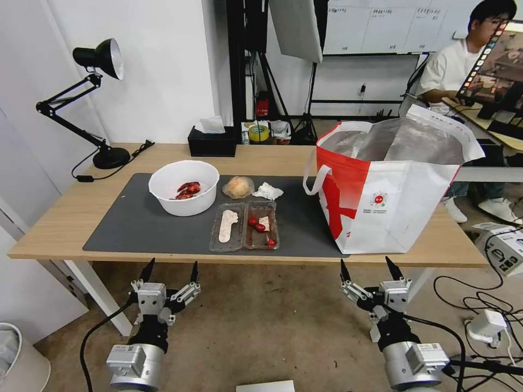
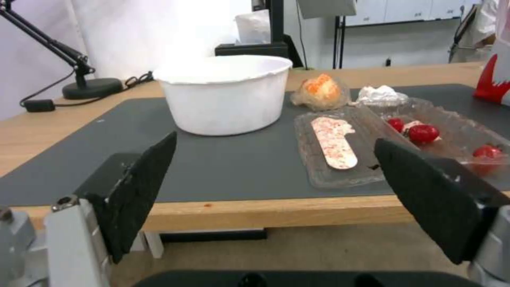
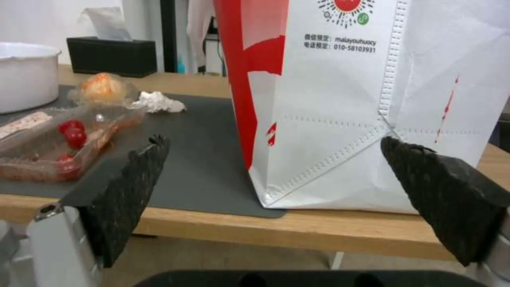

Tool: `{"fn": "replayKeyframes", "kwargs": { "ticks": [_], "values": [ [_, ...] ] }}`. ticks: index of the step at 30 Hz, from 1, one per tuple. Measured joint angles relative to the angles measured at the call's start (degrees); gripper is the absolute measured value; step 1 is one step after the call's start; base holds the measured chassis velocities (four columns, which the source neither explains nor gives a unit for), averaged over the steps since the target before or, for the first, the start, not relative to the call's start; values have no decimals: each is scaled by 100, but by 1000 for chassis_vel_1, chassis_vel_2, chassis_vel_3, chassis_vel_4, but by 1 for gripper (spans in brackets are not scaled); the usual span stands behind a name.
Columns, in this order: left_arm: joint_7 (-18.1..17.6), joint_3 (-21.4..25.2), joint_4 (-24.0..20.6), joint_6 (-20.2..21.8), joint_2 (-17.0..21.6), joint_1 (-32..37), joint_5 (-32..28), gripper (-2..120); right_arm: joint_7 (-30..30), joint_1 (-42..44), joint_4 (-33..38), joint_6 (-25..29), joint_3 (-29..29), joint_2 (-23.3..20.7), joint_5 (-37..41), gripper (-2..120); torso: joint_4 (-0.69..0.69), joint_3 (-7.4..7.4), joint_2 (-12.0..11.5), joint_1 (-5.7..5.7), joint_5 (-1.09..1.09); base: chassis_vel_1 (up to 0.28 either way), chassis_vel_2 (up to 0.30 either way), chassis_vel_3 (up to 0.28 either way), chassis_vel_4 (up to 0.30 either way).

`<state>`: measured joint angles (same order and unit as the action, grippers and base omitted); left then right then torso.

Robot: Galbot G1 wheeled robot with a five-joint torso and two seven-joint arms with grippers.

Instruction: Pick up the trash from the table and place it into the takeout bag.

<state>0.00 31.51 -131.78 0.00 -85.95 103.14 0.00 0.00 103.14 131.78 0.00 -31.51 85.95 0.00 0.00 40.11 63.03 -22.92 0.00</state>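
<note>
The left gripper (image 1: 170, 270) and the right gripper (image 1: 369, 268) both hover in front of the near edge of the table (image 1: 65, 212), above the height of its top, each with its fingers spread wide and nothing between them.

From the head view, the trash lies on the dark mat (image 1: 136, 228): a white bowl (image 1: 184, 187) with red scraps inside, a wrapped beige lump (image 1: 238, 187), a crumpled tissue (image 1: 267, 191) and a clear two-part tray (image 1: 244, 226) nearest the edge. The takeout bag (image 1: 381, 185) stands open at the mat's right end, its foil lining visible from above.

The left wrist view faces the bowl from the side, hiding its contents, yet brings the tray's white strip (image 2: 333, 141) and red pieces (image 2: 423, 133) close. The right wrist view faces the bag's lower corner and its printed text (image 3: 340, 43).
</note>
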Motion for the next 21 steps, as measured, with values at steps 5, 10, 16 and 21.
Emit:
{"fn": "replayKeyframes", "kwargs": {
  "ticks": [5,10,16,21],
  "values": [
    [0,0,0,0,0,0,0,100,0,0,0,0,0,0,0,100,0,0,0,0,0,0,0,0,0],
    [0,0,0,0,0,0,0,100,0,0,0,0,0,0,0,100,0,0,0,0,0,0,0,0,0],
    [0,0,0,0,0,0,0,100,0,0,0,0,0,0,0,100,0,0,-1,0,0,0,0,0,0],
    [0,0,0,0,0,0,0,100,0,0,0,0,0,0,0,100,0,0,-1,0,0,0,0,0,0]
  ]
}}
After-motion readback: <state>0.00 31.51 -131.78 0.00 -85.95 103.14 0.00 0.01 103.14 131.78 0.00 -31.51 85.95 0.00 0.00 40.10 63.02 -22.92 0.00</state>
